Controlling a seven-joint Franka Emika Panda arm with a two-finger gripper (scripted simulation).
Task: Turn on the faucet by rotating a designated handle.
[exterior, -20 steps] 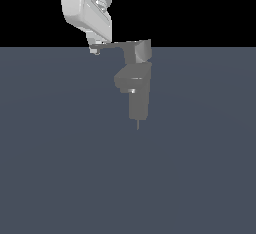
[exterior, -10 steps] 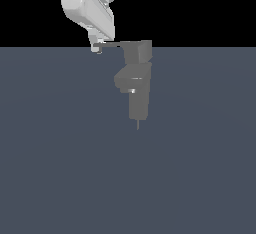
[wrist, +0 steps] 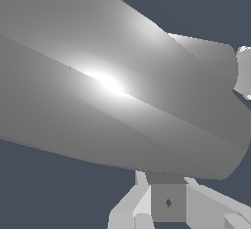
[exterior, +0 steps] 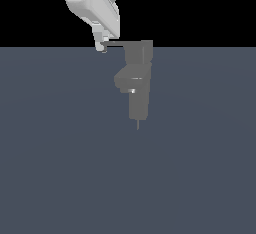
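Observation:
The grey faucet (exterior: 138, 98) stands upright in the middle of the exterior view, with a stubby spout on its left side and a blocky cap on top. The handle (exterior: 117, 43) is a thin lever jutting from the cap toward the exterior view's left. My white gripper (exterior: 101, 47) comes down from above, and its tip touches the handle's far end. I cannot see how its jaws stand. In the wrist view the handle (wrist: 122, 101) fills most of the frame, very close. Two white fingers show at the bottom edge and the faucet body (wrist: 166, 203) lies beyond.
The faucet stands on a flat dark blue-grey floor (exterior: 60, 168) that spans the whole width of the exterior view. The background above it is black.
My gripper has shifted slightly toward the exterior view's right, staying at the handle's end. The faucet's cap and handle have turned a little with it.

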